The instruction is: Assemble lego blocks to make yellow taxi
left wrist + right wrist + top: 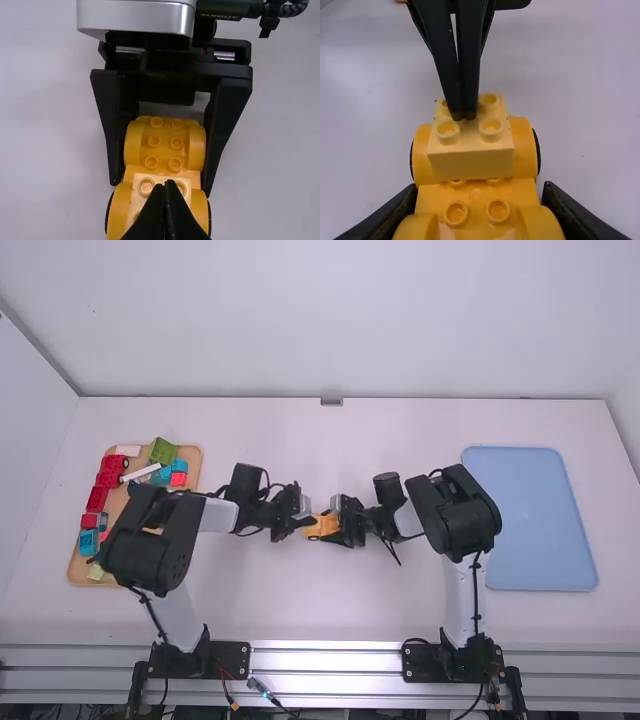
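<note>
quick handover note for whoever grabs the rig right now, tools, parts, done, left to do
Left tool: fingers shut together, tips down at the top of the pale yellow block, among its studs.
Right tool: closed on the yellow car body, one finger along each side.
Parts: car body mid-table between the arms; other blocks on the wooden tray, left; blue tray, right.
Done: pale block sits on the body's wheeled end.
Left: probably check it is pressed fully home, then lift off the left tool and release the body.
</note>
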